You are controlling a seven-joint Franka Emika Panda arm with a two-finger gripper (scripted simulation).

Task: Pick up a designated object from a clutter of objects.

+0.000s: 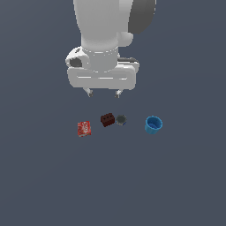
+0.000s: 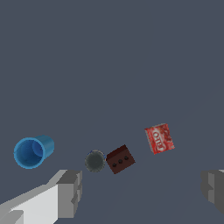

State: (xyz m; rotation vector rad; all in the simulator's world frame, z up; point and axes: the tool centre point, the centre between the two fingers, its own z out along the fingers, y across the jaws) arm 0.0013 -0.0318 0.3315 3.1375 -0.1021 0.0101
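Exterior view: the white Franka arm (image 1: 106,39) is cut off at the upper edge, and only the two small fingertips (image 1: 90,93) of its end effector (image 1: 103,93) show beneath the wide hand body. Wrist view: both fingers (image 2: 70,192) are cropped at the frame's edges, but their inner ends can be seen there. The end effector hangs above the dark grey tabletop (image 1: 176,185) with its fingers spread wide, holding and touching nothing. Four small items lie in a loose row below it. The blue cup (image 1: 153,125) stands upright, hollow upward, at the exterior view's right end, well apart from the rest. The dark grey disc (image 1: 121,119) sits just beside the red-brown brick (image 1: 107,119); whether they touch cannot be told. The red patterned box (image 1: 84,128) lies flat at the exterior view's left end; its printing is too small to read.
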